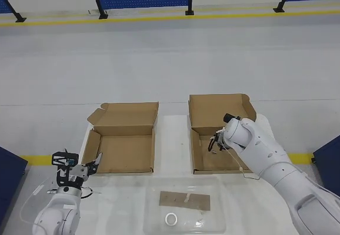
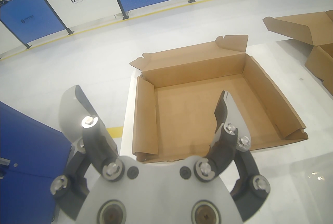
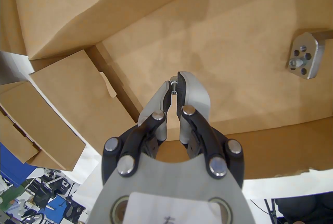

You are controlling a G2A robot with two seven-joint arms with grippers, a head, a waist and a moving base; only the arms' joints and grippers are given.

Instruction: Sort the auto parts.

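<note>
Two open cardboard boxes stand side by side on the white table: the left box [image 1: 124,154] and the right box [image 1: 200,158]. My right gripper [image 3: 174,85] hangs over the floor of the right box [image 3: 234,27], shut on a small metal bolt [image 3: 173,85]. A flat silver bracket with holes [image 3: 304,55] lies on that box's floor, off to one side of the gripper. My left gripper [image 2: 153,105] stands open with nothing between its fingers, near the front left corner of the left box [image 2: 216,94]. The same gripper [image 1: 77,170] sits at the table's left edge.
A clear plastic tray [image 1: 152,220] at the table's front holds a cardboard piece [image 1: 185,200] and a white ring [image 1: 171,219]. Blue panels stand beside the table on both sides. Bare white table lies between the boxes and the tray.
</note>
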